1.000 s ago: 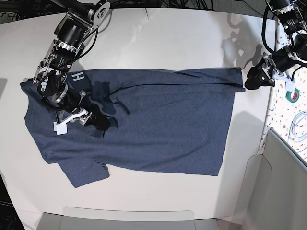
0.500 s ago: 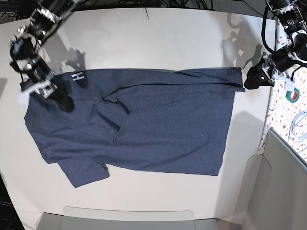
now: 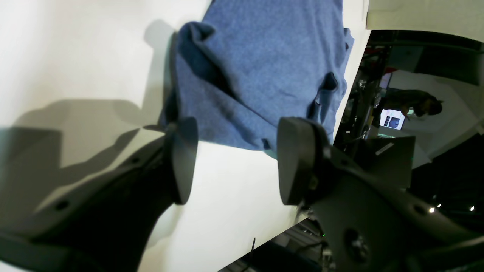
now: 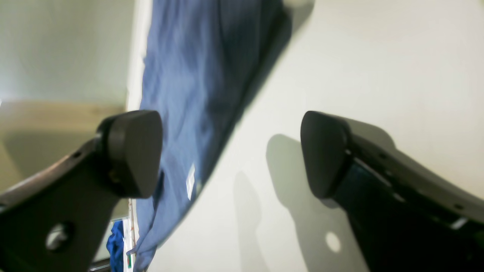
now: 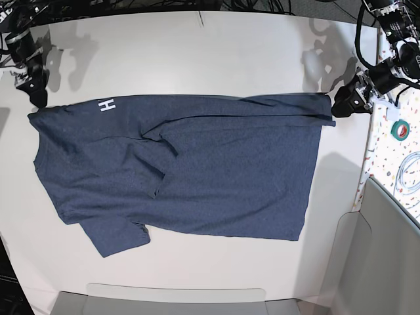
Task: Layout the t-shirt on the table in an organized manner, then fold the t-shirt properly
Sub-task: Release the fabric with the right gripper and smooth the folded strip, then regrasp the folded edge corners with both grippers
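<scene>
The t-shirt (image 5: 190, 177) lay spread flat on the table (image 5: 216, 52), stretched lengthwise from left to right in the base view. Its collar end and sleeves were at the left, with one sleeve jutting toward the near edge at the lower left, and the straight hem was at the right. White letters (image 5: 105, 105) showed at the far left corner of the cloth. A fold ran along the far edge, and a few creases crossed the middle left of the body.

The right gripper (image 5: 36, 88) sat at the far left of the table, just beside the shirt's far left corner. In its wrist view the right gripper (image 4: 230, 151) had its jaws spread wide with nothing between them but bare table, and the shirt (image 4: 189, 94) lay past the left finger.

The left gripper (image 5: 344, 105) was at the right, just beside the far right corner of the hem. In its wrist view the left gripper (image 3: 234, 158) was also parted, with the hem of the shirt (image 3: 257, 68) just beyond the fingertips and white table between them; the cloth was rumpled there.

A speckled strip (image 5: 394, 151) ran along the right edge, carrying a green tape roll (image 5: 401, 129).
</scene>
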Action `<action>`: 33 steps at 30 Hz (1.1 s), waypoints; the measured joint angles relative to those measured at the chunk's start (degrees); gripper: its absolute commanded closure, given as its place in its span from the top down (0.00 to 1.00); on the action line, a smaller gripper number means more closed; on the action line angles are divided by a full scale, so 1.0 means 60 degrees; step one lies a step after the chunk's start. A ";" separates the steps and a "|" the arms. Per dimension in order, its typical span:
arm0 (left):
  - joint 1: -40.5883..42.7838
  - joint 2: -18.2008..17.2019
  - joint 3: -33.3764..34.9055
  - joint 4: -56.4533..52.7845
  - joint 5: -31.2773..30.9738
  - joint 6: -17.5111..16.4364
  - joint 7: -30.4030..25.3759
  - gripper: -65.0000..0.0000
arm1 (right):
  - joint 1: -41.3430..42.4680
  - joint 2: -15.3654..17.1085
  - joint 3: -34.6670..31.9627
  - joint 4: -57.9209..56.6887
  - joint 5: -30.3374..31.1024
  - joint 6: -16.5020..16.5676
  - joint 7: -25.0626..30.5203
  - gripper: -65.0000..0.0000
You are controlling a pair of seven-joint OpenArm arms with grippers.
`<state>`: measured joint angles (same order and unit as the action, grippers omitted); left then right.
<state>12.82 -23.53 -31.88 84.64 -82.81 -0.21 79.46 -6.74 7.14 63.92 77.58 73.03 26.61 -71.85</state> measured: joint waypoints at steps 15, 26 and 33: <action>0.0219 0.0000 0.0000 0.0000 0.0007 0.0004 0.0004 0.50 | 0.1599 -0.0222 0.0051 -0.0539 -0.1570 -0.0047 0.0619 0.54; 0.0248 0.0018 -0.0004 0.0000 0.0011 0.0004 0.0011 0.50 | 0.1377 -0.0539 0.0452 -0.0306 -0.0390 -0.2350 0.0827 0.54; 0.0244 0.0033 0.0000 0.0000 0.0011 0.0007 0.0007 0.50 | 0.1300 -0.1045 0.0404 0.0678 -0.0772 -0.4124 0.1275 0.55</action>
<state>14.28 -23.33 -31.88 84.64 -82.74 -0.16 79.50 1.06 0.86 66.35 81.65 68.40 1.87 -64.20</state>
